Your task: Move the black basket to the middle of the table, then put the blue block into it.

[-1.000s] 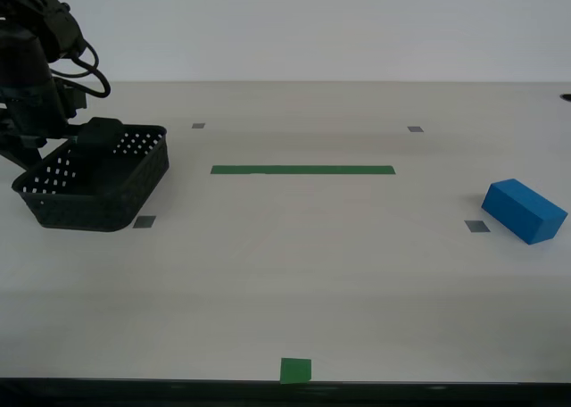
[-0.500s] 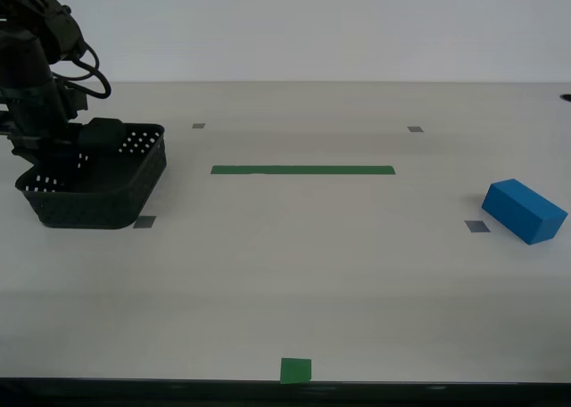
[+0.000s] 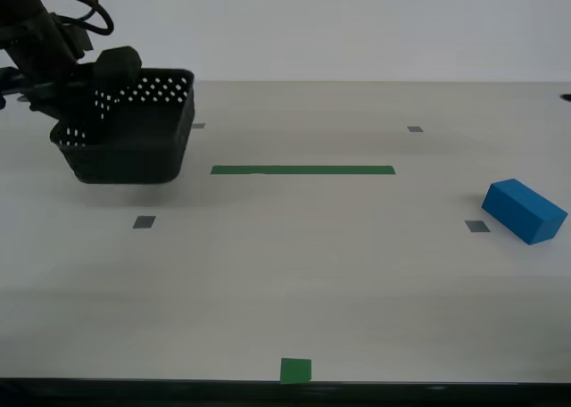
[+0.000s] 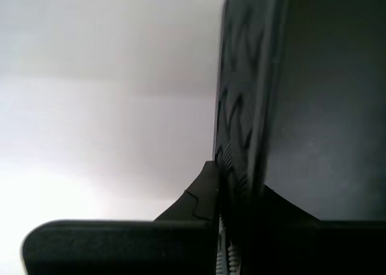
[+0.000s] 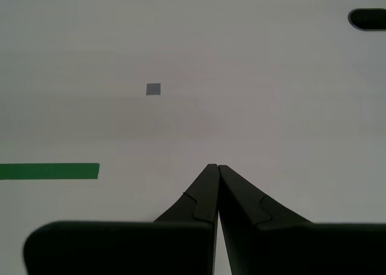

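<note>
my second gripper [image 4: 218,184] has its fingers [image 4: 202,193] pinched tight on the wall of the black basket [image 3: 129,130]; the basket hangs clear of the table [image 3: 294,273] at the exterior view's far left, its shadow below it; my first gripper [image 5: 217,169] has its fingers pressed together with nothing between them, over bare table near a green tape strip [image 5: 49,171]; the blue block [image 3: 524,211] lies on the table at the exterior view's far right, well apart from the basket

Black basket [image 3: 134,130] fills the second wrist view, blurred, its wall cut off by the frame. Arm [image 3: 40,32] cropped at the exterior view's left edge.
</note>
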